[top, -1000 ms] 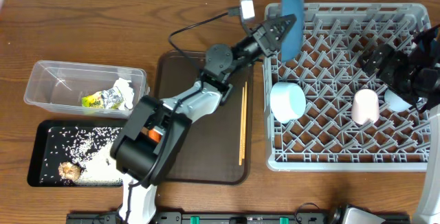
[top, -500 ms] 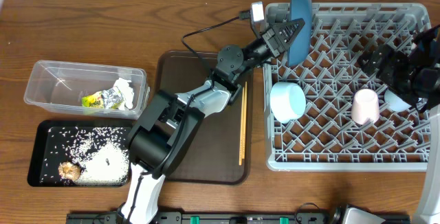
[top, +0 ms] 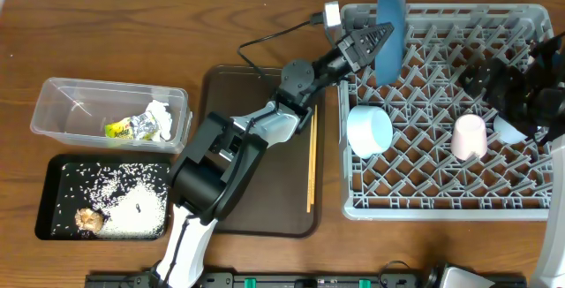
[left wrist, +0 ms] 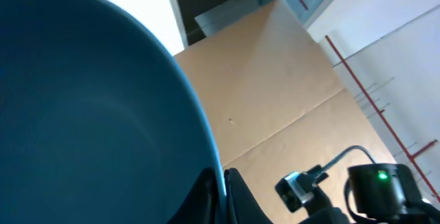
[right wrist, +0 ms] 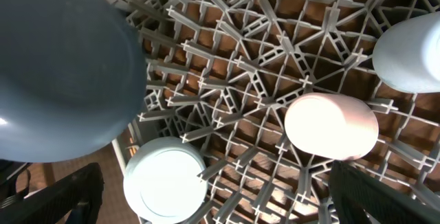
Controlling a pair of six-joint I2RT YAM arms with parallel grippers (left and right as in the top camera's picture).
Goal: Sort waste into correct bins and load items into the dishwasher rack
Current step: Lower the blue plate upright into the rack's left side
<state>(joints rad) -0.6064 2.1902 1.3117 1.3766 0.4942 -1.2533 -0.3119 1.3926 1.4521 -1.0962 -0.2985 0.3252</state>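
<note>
At the far left of the counter (top: pixel 106 32) the clear tub (top: pixel 62 102) holds the yellow-green wrapper (top: pixel 119 130) and the white tissue (top: pixel 157 118). Just in front of it, the black tray (top: pixel 41 195) carries scattered rice (top: pixel 124 201) and the brown lump (top: pixel 87 220). The left arm (top: pixel 265 125) rises from the near edge. It reaches diagonally over the dark brown serving tray (top: pixel 265 200) to the back left corner of the dishwasher rack (top: pixel 441 210). The left jaws are closed tight on the rim of the blue plate (top: pixel 390 23), which stands on edge over the rack's back left pegs. Whether it touches them cannot be told. In the left wrist view the plate (left wrist: pixel 89 100) fills the left side, with the jaw tips pinching its edge at the bottom. The chopsticks (top: pixel 311 160) lie along the serving tray's right edge, just beside the rack and under the arm's reach. Inside the rack, the white-and-pale-blue bowl (top: pixel 369 130) sits near the left wall, in front of the plate. The pink cup (top: pixel 470 136) is further right, and the light blue cup (top: pixel 512 129) beside it is partly hidden by the right arm (top: pixel 530 89). That arm hangs over the rack's right side, looking down on the bowl (right wrist: pixel 165 186), the pink cup (right wrist: pixel 331 126) and the plate (right wrist: pixel 55 73). The right jaws are spread wide and hold nothing.
</note>
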